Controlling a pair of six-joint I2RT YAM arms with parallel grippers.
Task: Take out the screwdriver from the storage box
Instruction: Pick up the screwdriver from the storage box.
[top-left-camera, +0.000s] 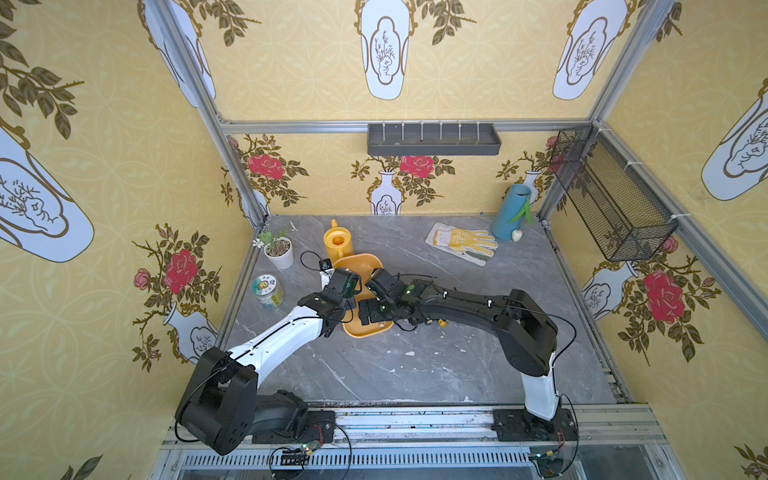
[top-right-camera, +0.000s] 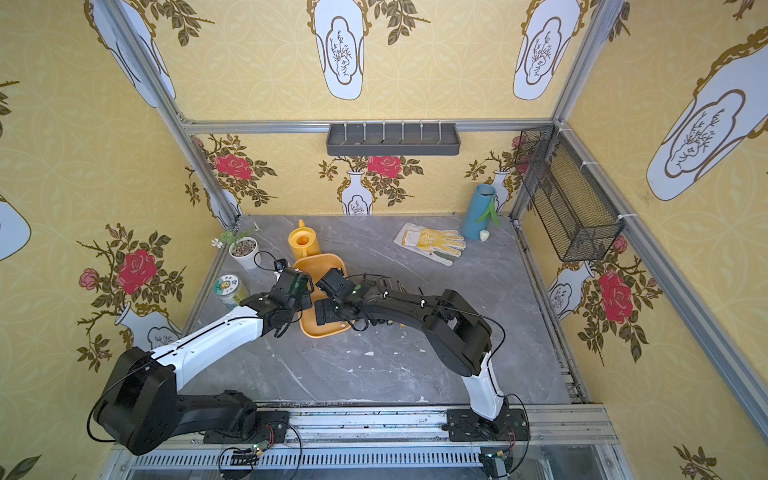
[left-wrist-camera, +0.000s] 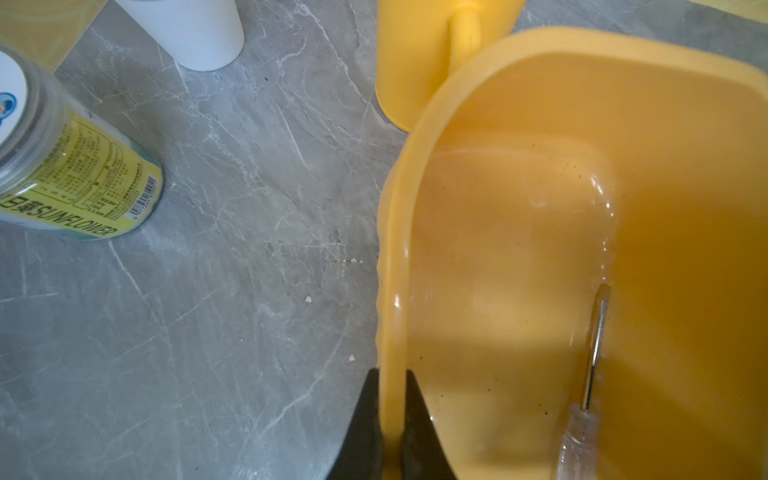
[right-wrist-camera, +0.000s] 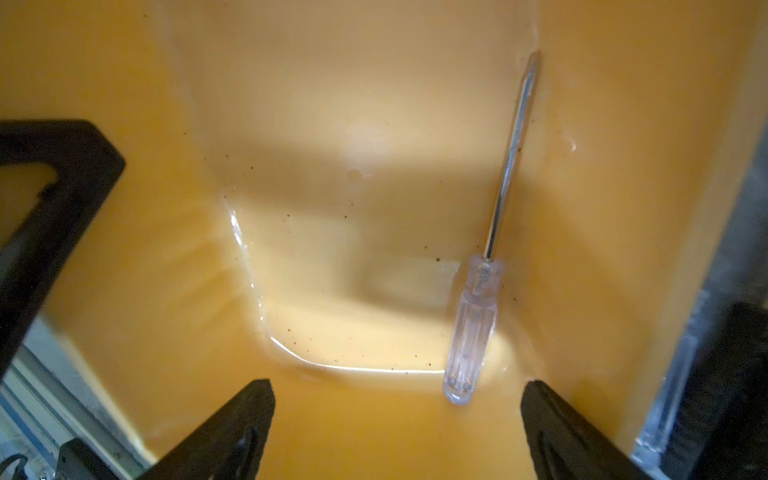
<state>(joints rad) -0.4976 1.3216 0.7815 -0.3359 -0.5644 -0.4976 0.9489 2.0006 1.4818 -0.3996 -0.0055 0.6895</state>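
Left gripper (left-wrist-camera: 390, 374) pinches the rim of the storage box (left-wrist-camera: 582, 104), steadying it. Right gripper (right-wrist-camera: 399, 384) hangs wide open over the screwdriver (right-wrist-camera: 484, 274), which lies along the box floor's side edge. It should straddle the clear handle before closing.

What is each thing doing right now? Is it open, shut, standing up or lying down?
Box: screwdriver inside.
Screwdriver: lying flat in the box, not held.
Left gripper: jaws shut on the box rim.
Right gripper: jaws open over the box, holding nothing.
Watering can: upright.
Jar: upright, lid on.
Plant pot: upright.
Glove: lying flat.
Vase: upright.
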